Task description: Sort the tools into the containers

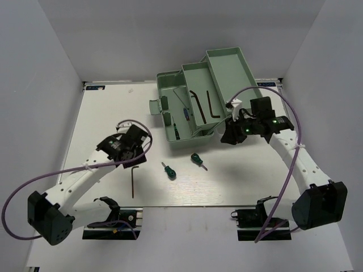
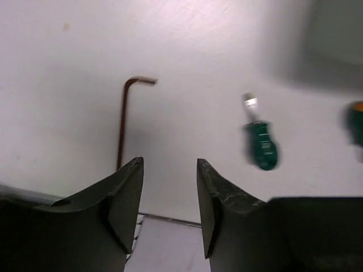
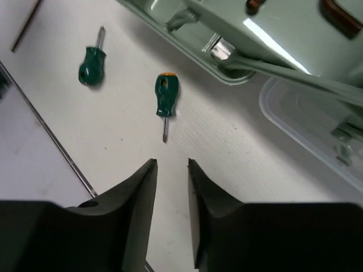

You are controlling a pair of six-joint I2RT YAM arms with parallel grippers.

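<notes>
Left gripper (image 2: pixel 170 164): parted, empty, above the loose hex key (image 2: pixel 121 122).
Right gripper (image 3: pixel 171 163): narrowly parted, empty, beside the toolbox (image 1: pixel 184 145).
Middle tray (image 1: pixel 195 76): two hex keys (image 1: pixel 197 105).
Toolbox base: thin screwdrivers (image 1: pixel 176 132).
Stubby screwdrivers (image 1: pixel 168 170): on the table before the toolbox.

A white table (image 1: pixel 108 113) fills the middle of the space. Three plain pale grey panels box it in: the left wall (image 1: pixel 34 85) along the table's left edge, the back wall (image 1: pixel 181 34) behind its far edge, and the right wall (image 1: pixel 334 56) along its right edge. The light is soft and even, casting faint shadows on the table.
</notes>
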